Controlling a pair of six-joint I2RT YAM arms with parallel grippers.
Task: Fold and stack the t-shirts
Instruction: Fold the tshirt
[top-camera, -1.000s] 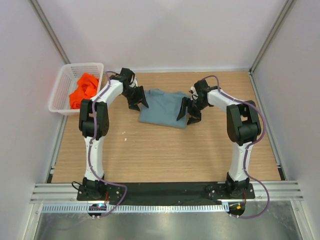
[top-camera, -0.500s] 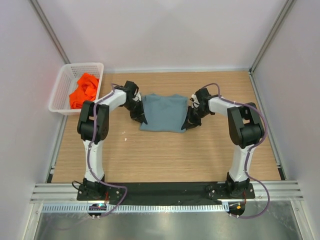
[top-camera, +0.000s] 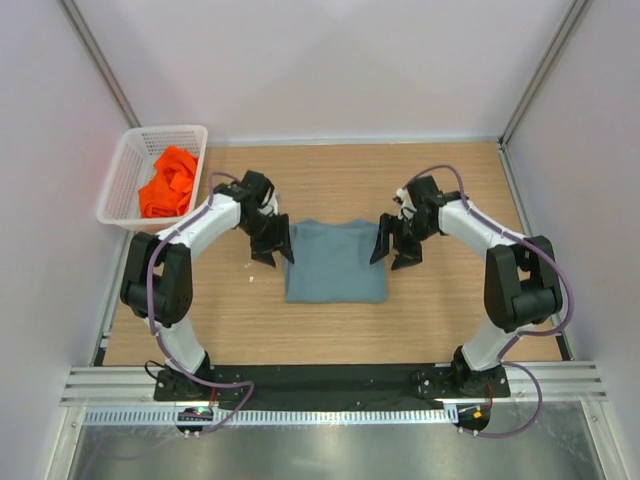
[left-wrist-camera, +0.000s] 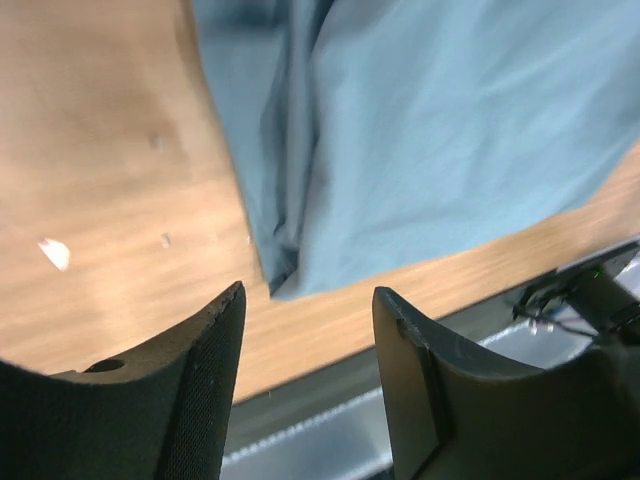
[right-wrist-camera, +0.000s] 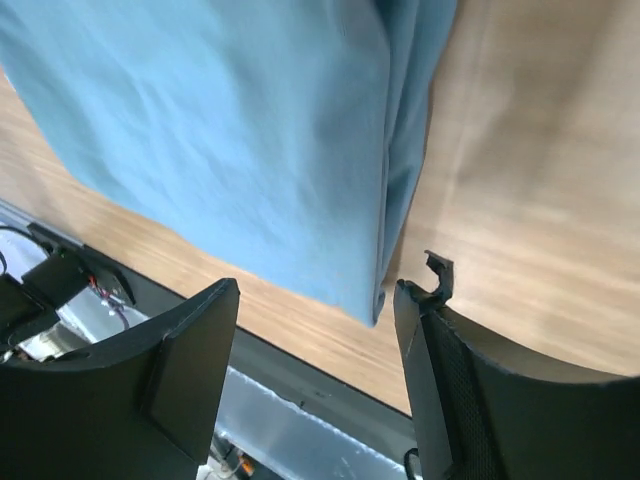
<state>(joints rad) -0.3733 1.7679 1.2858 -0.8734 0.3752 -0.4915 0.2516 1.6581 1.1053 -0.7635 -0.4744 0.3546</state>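
Note:
A grey-blue t-shirt (top-camera: 335, 261) lies folded into a rectangle in the middle of the wooden table (top-camera: 330, 330). My left gripper (top-camera: 273, 250) hovers open at its left edge, nothing between its fingers. At the shirt's right edge my right gripper (top-camera: 395, 251) is open too, holding nothing. Each wrist view looks down on a layered side edge of the grey-blue t-shirt (left-wrist-camera: 420, 140) (right-wrist-camera: 230, 130), beyond the left gripper (left-wrist-camera: 308, 300) and the right gripper (right-wrist-camera: 317, 293). A crumpled orange t-shirt (top-camera: 167, 181) sits in the basket at the far left.
A white lattice basket (top-camera: 126, 175) stands at the table's far left corner. A small white scrap (top-camera: 250, 264) lies on the wood just left of the folded shirt. Walls enclose the table at the back and both sides.
Both grippers shut on the shirt's side edges, drew it toward the near side of the table, then opened and let go. The shirt now lies closer to me, as a neater rectangle.

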